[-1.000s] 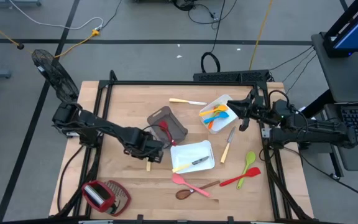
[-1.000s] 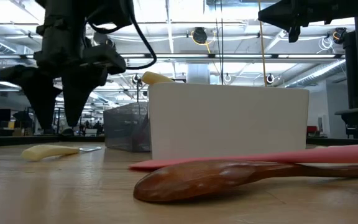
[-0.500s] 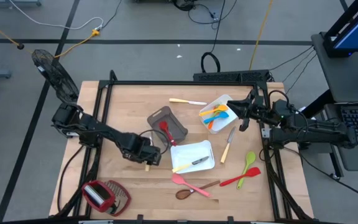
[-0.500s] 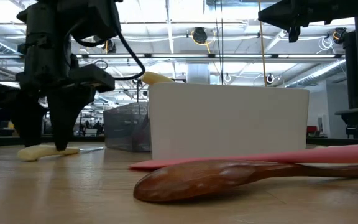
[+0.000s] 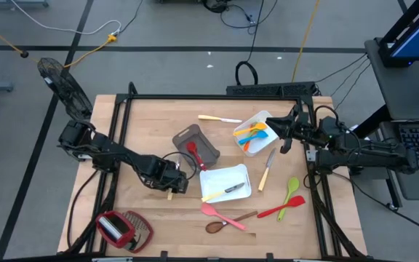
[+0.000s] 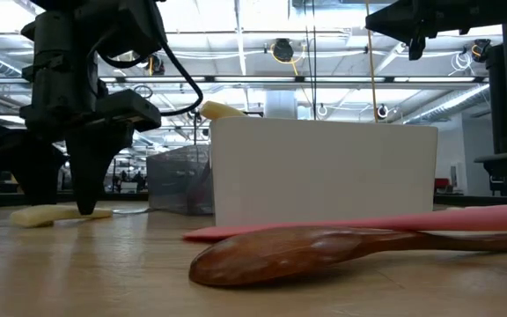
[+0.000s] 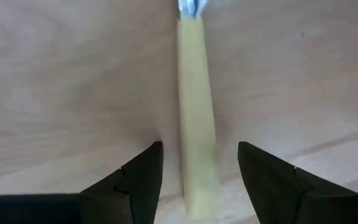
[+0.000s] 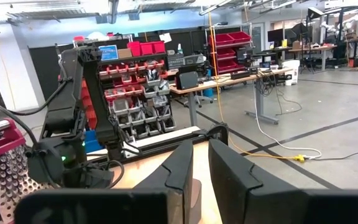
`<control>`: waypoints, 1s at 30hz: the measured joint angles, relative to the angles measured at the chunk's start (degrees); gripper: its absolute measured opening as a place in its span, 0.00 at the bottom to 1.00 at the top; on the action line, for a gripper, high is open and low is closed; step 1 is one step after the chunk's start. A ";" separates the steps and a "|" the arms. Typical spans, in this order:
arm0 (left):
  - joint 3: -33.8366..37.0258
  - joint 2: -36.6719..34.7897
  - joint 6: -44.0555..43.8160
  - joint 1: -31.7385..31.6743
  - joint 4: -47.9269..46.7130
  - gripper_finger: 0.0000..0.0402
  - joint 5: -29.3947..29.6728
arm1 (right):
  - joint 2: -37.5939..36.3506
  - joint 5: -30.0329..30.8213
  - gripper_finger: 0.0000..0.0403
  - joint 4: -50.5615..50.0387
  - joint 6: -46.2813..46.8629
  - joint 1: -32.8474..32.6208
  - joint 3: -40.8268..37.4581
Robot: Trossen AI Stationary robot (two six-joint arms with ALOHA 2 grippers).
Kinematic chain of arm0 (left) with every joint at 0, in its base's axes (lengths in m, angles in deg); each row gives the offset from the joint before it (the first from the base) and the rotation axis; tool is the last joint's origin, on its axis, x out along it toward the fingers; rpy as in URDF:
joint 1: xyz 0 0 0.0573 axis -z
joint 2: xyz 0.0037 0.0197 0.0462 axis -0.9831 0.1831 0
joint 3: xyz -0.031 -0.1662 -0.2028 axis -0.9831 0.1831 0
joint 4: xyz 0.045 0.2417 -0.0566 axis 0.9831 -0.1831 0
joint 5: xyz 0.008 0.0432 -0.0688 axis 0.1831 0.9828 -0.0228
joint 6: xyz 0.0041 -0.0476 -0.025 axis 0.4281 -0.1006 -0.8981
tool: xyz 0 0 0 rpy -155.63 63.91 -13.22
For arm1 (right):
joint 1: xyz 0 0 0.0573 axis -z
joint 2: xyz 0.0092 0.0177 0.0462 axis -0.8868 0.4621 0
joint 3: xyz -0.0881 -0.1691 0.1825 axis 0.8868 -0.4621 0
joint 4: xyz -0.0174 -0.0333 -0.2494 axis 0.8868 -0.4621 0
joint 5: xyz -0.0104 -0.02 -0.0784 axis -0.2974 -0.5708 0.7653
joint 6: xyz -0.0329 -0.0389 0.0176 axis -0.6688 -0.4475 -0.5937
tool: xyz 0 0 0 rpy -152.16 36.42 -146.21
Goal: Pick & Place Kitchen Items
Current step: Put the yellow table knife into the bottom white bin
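A pale-handled knife (image 7: 197, 143) lies flat on the wooden table (image 5: 144, 131), left of the middle. My left gripper (image 7: 199, 148) points down over it, open. Its two fingers stand on either side of the handle near its free end, with a gap on each side. In the low view the fingertips (image 6: 84, 204) reach almost down to the tabletop beside the handle (image 6: 55, 215). My right gripper (image 5: 286, 135) waits high at the table's far right, shut, with nothing between its fingers (image 8: 229, 174).
Right of the left gripper stand a grey bin (image 5: 204, 151) with a red utensil and a white tray (image 5: 238, 175). A second white tray (image 5: 262, 118) holds coloured utensils. Loose knives, green, red and pink utensils and a wooden spoon (image 5: 228, 223) lie right. A red mesh gadget (image 5: 122, 229) sits near left.
My left gripper has come down and a little toward the table's near edge, staying open. Its fingers now stand low on either side of the pale knife handle. The right arm has kept still.
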 joint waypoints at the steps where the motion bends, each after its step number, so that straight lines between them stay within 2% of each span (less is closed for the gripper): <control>1: 0.00 0.04 -0.33 0.38 0.09 0.53 -0.64 | 0.00 0.02 0.12 0.02 0.00 0.00 0.00; 7: -0.04 0.11 -2.96 2.33 1.39 0.52 -1.97 | 0.01 0.02 0.12 0.02 0.00 0.00 0.00; 10: -0.04 0.15 -3.71 2.45 1.33 0.49 -2.30 | 0.00 0.02 0.12 0.02 0.00 -0.02 0.00; 21: -0.08 0.16 -3.11 2.86 -0.16 0.14 3.04 | 0.02 0.00 0.12 0.02 0.00 -0.01 0.00; 30: -0.04 0.20 -7.55 3.53 -0.83 0.14 1.27 | 0.02 0.00 0.12 0.04 0.00 0.00 0.00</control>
